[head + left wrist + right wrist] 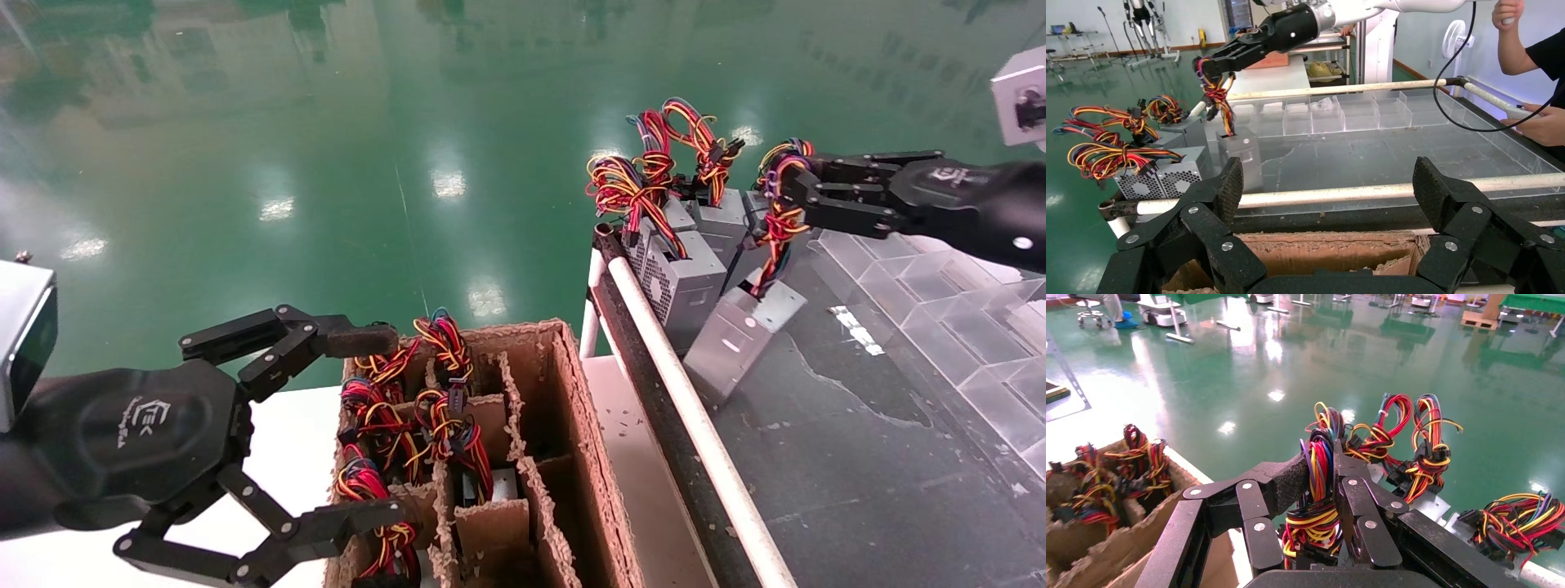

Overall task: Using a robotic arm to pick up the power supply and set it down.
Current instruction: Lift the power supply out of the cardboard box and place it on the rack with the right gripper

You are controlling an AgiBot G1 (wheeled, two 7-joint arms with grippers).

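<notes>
At upper right of the head view, the right end effector [797, 200] is clenched on the wire bundle [780, 214] of a power supply [739, 327], whose grey box tilts with its lower edge seemingly touching the dark worktop [882, 457], beside other power supplies [682, 278]. At lower left, the left end effector [359, 425] hangs spread wide beside the cardboard box [588, 425].

At upper left I see my right black jointed-finger gripper [1206, 66] pinching the coloured wire bundle [1218, 98] of a small grey metal power supply [1240, 154]; my left gripper [1327, 193] gapes across the bottom.
</notes>
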